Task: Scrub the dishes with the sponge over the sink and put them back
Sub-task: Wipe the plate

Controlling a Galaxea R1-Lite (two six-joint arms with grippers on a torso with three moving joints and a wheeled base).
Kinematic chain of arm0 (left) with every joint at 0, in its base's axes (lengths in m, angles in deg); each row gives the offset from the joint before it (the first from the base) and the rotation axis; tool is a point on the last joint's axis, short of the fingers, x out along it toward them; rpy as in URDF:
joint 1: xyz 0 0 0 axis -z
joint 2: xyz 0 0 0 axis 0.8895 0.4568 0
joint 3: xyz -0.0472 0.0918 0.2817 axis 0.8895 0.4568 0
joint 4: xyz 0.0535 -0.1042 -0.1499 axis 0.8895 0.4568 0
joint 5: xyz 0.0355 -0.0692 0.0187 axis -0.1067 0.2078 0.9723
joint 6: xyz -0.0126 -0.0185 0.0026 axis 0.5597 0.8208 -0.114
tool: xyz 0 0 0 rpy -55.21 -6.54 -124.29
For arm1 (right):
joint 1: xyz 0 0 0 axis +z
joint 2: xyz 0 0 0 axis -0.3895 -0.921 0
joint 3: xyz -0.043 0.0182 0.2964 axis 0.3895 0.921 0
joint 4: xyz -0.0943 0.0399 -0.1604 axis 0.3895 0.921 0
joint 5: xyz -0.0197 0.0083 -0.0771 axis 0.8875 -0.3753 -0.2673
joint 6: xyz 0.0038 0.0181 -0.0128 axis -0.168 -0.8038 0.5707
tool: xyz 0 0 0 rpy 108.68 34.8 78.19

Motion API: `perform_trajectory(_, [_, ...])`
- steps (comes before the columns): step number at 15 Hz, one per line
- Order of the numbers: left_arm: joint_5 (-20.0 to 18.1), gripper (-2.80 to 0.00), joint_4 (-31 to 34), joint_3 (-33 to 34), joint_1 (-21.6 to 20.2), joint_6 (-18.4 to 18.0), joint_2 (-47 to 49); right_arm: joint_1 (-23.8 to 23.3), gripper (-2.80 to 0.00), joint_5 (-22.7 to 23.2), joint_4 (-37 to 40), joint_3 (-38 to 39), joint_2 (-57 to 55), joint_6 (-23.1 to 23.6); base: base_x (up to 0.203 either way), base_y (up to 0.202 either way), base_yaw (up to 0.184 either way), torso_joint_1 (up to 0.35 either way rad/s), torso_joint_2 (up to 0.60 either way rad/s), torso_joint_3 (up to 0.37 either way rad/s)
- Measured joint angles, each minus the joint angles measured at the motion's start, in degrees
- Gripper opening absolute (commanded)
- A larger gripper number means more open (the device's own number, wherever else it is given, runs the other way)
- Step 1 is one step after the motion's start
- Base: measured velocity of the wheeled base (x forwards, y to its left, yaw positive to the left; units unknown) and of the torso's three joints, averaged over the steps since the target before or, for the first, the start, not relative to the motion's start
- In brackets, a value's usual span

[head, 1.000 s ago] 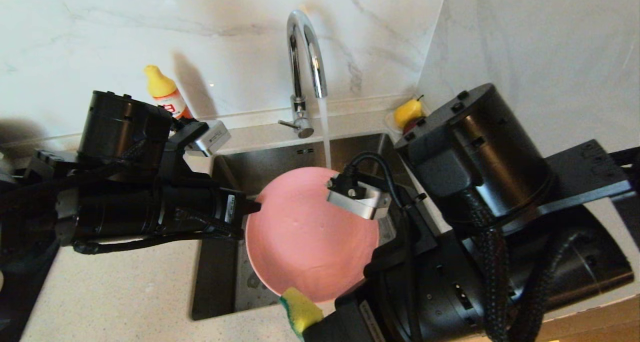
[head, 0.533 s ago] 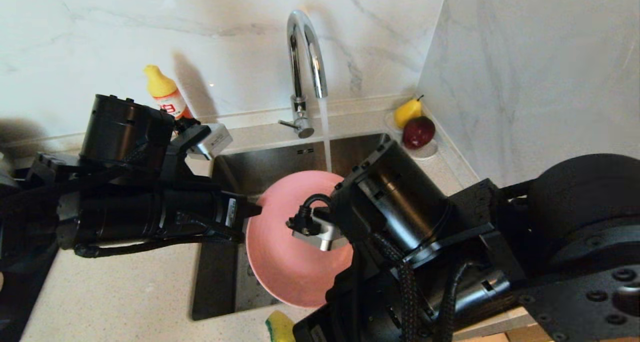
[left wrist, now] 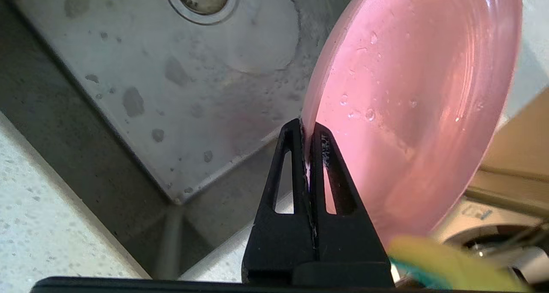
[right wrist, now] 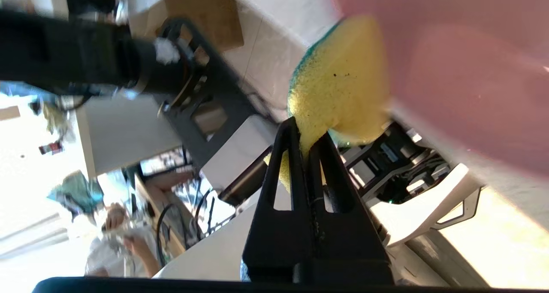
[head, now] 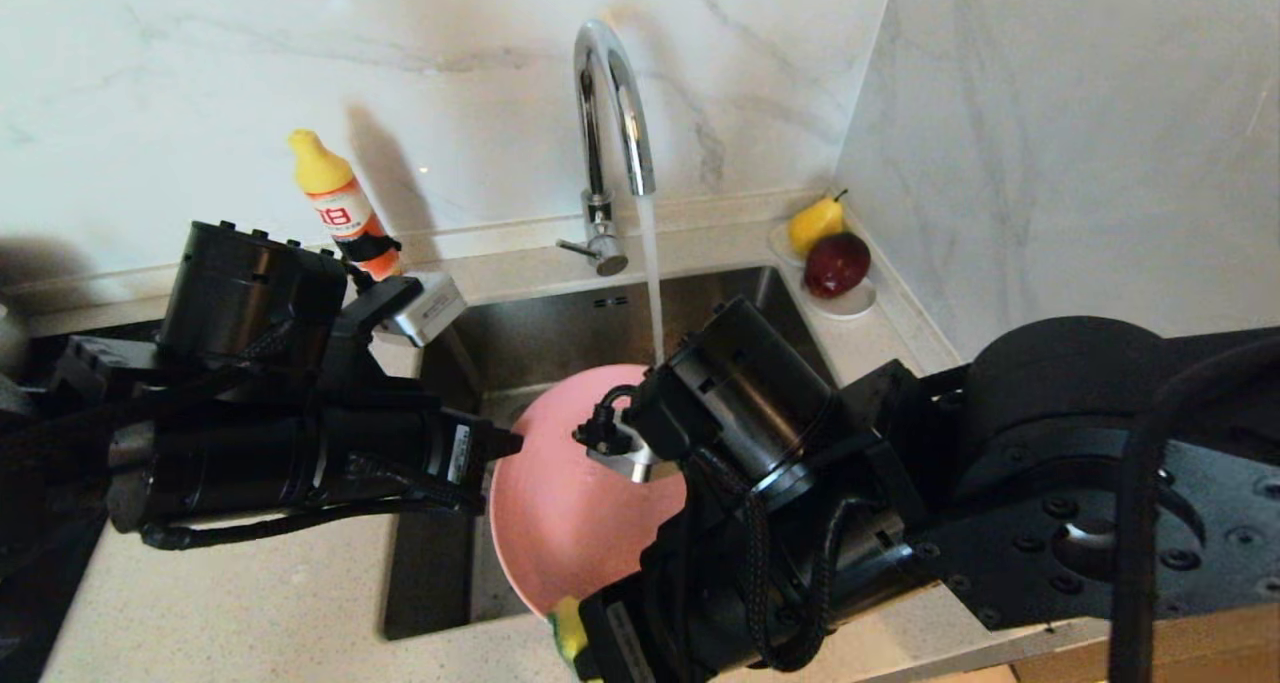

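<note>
A salmon-pink plate (head: 570, 503) (left wrist: 411, 91) hangs tilted on edge over the steel sink (head: 540, 323) (left wrist: 171, 91). My left gripper (head: 505, 445) (left wrist: 308, 128) is shut on the plate's left rim. Water runs from the chrome tap (head: 610, 93) just behind the plate's top edge. My right gripper (right wrist: 306, 134) is shut on the tail of the yellow-and-green sponge (right wrist: 339, 87) (head: 566, 628) (left wrist: 446, 263). The sponge lies against the plate's lower near rim. In the head view the right arm covers the plate's right half and hides the right fingers.
An orange soap bottle with a yellow cap (head: 340, 203) stands behind the left arm. A white saucer with a pear and a red fruit (head: 830, 253) sits at the sink's back right corner. Speckled counter (head: 230, 603) runs left of the sink.
The right arm has swung down and left across the plate, covering more of it. The sponge has shifted slightly left along the lower rim. The plate has sunk a little.
</note>
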Motion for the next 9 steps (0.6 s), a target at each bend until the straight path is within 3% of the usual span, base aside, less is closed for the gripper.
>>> perform_trajectory(9, [-2.53, -2.8, 0.0, 2.09, 0.69, 0.09, -3.48, -4.74, -2.8, -0.18, 0.03, -3.62, -1.73, 0.1, 0.0, 0.0, 0.0, 0.0, 0.0, 0.0])
